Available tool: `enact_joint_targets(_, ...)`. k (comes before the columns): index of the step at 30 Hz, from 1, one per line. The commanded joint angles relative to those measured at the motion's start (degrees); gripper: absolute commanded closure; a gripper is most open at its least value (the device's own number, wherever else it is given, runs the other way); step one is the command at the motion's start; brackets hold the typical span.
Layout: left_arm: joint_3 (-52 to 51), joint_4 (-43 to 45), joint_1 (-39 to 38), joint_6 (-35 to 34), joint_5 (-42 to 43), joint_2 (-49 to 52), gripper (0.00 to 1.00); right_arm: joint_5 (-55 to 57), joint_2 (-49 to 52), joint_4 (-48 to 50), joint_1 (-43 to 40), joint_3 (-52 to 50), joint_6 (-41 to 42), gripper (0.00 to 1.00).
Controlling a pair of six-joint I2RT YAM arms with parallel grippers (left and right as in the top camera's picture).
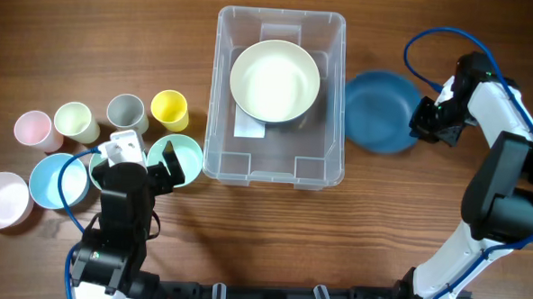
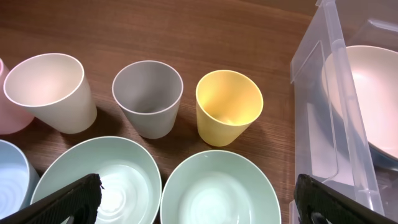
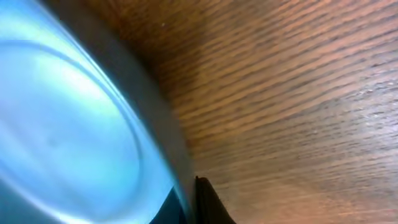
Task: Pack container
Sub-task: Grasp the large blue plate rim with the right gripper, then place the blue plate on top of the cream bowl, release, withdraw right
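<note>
The clear plastic container (image 1: pixel 218 93) stands mid-table with a cream bowl (image 1: pixel 274 79) inside it. Right of it a dark blue bowl (image 1: pixel 381 111) rests on the wood. My right gripper (image 1: pixel 423 118) is shut on that bowl's right rim. The right wrist view shows the blue bowl (image 3: pixel 62 124) with its rim pinched between the dark jaws of the right gripper (image 3: pixel 193 202). My left gripper (image 1: pixel 140 166) stands open above two mint bowls and holds nothing. In its wrist view the left gripper (image 2: pixel 198 186) straddles the right mint bowl (image 2: pixel 217 196), with the container (image 2: pixel 323 81) at the right.
A second mint bowl (image 2: pixel 102 180) lies beside the first. Yellow (image 2: pixel 228 106), grey (image 2: pixel 148 96) and pale cream (image 2: pixel 53 90) cups stand behind them. A pink cup (image 1: pixel 33 128), light blue bowl (image 1: pixel 56 181) and pale pink bowl (image 1: pixel 1 199) sit at the far left.
</note>
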Motion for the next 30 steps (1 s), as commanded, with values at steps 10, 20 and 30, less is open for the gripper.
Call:
enact_joint_targets(10,0.74,0.11,0.46,-0.28,-0.92,0.0,0.0,3.43,-22.97,5.33,-7.67,1.55,7.89,0.96)
enact_joint_targets(20,0.74,0.11,0.46,-0.28,-0.92,0.0,0.0,-2.1,-32.68,13.62,19.93,1.55,8.98,0.96)
enact_joint_targets(30,0.74,0.11,0.46,-0.31,-0.92,0.0,0.0,4.87,-14.47,25.44,32.98,1.57,10.69,0.89)
